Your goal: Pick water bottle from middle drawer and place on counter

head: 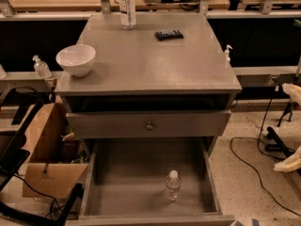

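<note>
The water bottle [172, 185] stands upright with its white cap on, on the floor of the open middle drawer [127, 187], near the front and right of centre. The drawer is pulled out below the grey counter [150, 62]. My gripper [292, 128] is at the far right edge of the view, over the floor, well right of the drawer and higher than the bottle. Its two pale fingers [294, 92] stand wide apart and hold nothing. Part of it is cut off by the frame edge.
On the counter are a white bowl [75, 59], a clear bottle with a broad white label [127, 3] and a small black object [169, 34]. A shut drawer front with a knob [149, 125] sits above the open drawer. A cardboard box [44, 147] stands left; cables [249, 159] lie right.
</note>
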Controlling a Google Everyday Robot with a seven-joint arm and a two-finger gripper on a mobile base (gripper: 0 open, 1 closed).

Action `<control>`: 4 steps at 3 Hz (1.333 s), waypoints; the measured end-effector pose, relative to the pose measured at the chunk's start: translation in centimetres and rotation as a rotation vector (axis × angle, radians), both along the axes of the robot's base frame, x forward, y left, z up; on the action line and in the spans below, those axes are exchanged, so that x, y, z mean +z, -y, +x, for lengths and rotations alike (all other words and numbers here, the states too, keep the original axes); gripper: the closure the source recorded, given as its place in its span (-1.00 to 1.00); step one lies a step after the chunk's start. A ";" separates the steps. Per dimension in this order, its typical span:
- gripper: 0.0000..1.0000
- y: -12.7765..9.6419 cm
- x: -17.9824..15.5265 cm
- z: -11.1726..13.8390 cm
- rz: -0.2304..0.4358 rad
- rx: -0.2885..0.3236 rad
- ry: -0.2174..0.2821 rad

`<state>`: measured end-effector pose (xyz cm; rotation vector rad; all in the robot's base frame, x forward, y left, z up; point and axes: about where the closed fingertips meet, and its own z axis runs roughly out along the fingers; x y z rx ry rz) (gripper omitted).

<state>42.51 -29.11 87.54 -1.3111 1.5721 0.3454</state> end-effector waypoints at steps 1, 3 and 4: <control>-1.00 -0.1 -0.5 0.1 -0.022 0.038 0.053; -1.00 -0.1 -4.0 0.4 0.034 0.025 0.049; -1.00 -0.1 -13.4 0.8 0.126 0.002 0.031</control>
